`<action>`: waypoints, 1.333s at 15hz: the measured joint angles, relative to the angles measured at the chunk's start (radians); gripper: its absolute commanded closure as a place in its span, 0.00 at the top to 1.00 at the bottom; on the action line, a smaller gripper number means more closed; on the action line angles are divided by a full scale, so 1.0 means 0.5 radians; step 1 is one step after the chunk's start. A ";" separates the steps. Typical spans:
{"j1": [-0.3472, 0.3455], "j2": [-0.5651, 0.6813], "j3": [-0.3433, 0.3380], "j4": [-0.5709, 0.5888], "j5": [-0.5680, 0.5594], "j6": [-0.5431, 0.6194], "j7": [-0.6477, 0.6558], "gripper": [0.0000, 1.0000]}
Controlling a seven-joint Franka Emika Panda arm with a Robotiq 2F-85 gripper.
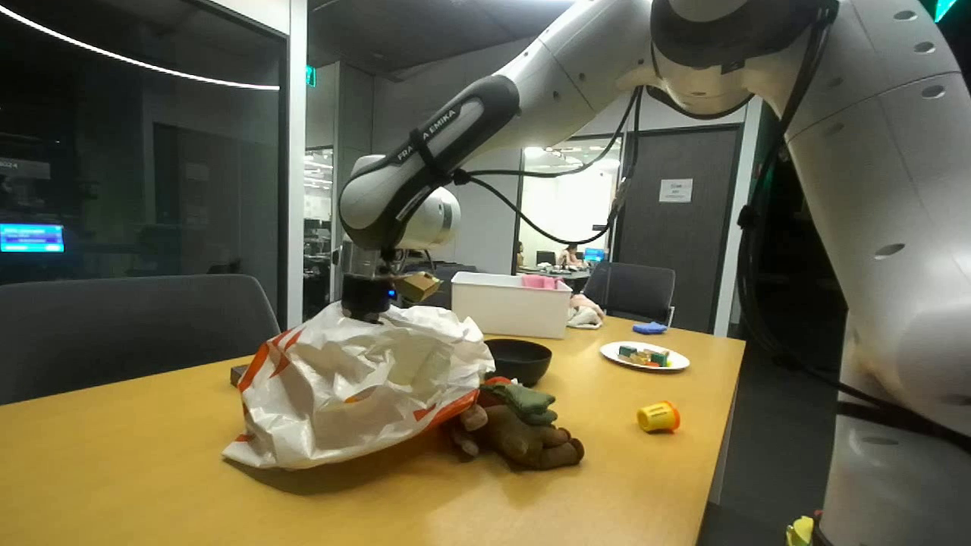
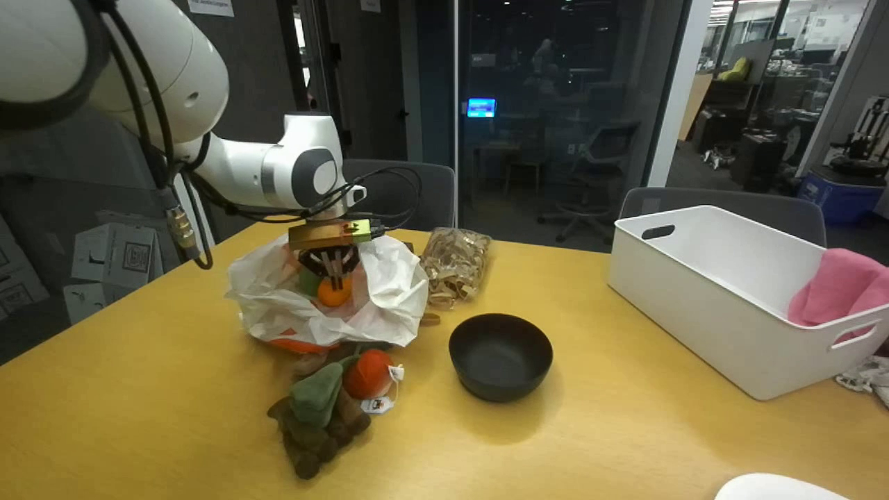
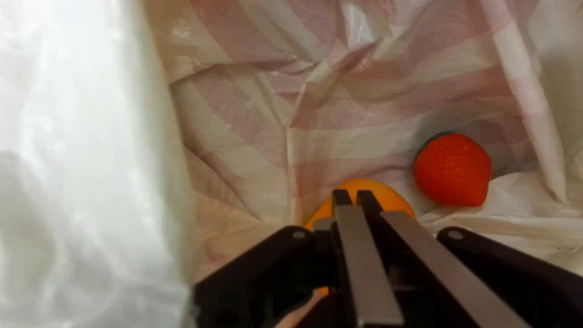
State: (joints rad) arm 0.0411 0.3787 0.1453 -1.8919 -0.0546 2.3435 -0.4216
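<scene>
Gripper [image 3: 354,200]: fingers nearly together; nothing seen between
Orange ball [image 3: 391,202]: under the fingertips, contact unclear; any grasp wants them spread wider first
White bag [image 3: 91,159]: around the gripper; folds best clear of its grip
Strawberry [image 3: 453,171]: near the fingertips; best not nudged

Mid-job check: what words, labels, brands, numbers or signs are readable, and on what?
"FRA…A EMIKA": on the robot arm, in an exterior view; a strap hides the middle letters.
Too small or blurred to read: any lettering on the white tag, yellow cup, door sign, paper sheet, blue screen, boxes, grey panel.
White bag: orange markings, no readable word.
</scene>
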 measured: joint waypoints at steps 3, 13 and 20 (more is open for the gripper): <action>0.004 -0.004 0.012 -0.001 0.011 -0.004 0.002 0.66; 0.004 -0.002 0.122 -0.059 0.230 -0.019 -0.006 1.00; -0.001 0.110 0.094 -0.102 0.212 -0.019 -0.026 0.58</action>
State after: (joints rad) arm 0.0405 0.4337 0.1924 -1.9431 0.0515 2.3341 -0.4345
